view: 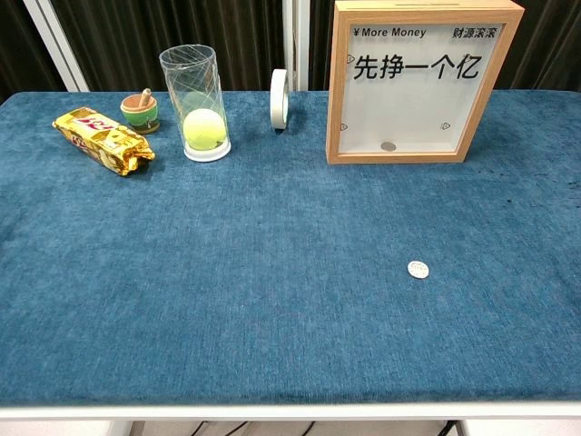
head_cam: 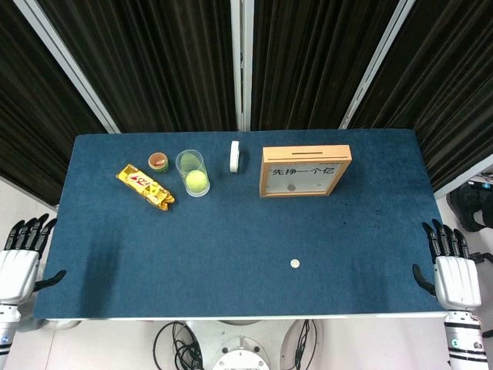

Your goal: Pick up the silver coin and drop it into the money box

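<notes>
The table point(head_cam: 231, 254), spread with blue cloth, carries everything, and the money box point(view: 418, 86) serves as the landmark. It is a wooden frame with a clear front, standing upright toward the back of the table; a slot runs along its top edge, which is presumably why it stands on edge, so a coin can fall in from above. One coin already appears to lie at its bottom.

The right hand point(head_cam: 454, 270) rests off the table edge, well to the right of the money box and nearer the robot, fingers apart and holding nothing. The left hand point(head_cam: 21, 258) sits off the opposite edge, far left of the box, fingers likewise apart and empty. Both look parked clear of the work, so the task seems not yet begun.

Left of the box stands a clear cup point(view: 195, 100) with a green ball inside. Further left lies a gold snack packet point(view: 102, 141), with a small bowl point(view: 140, 111) behind it. Just left of the box, a white ring point(view: 280, 98) stands on edge.

The silver coin point(view: 418, 269) lies flat on the cloth, in front of the money box and well apart from it, closer to the right hand.
</notes>
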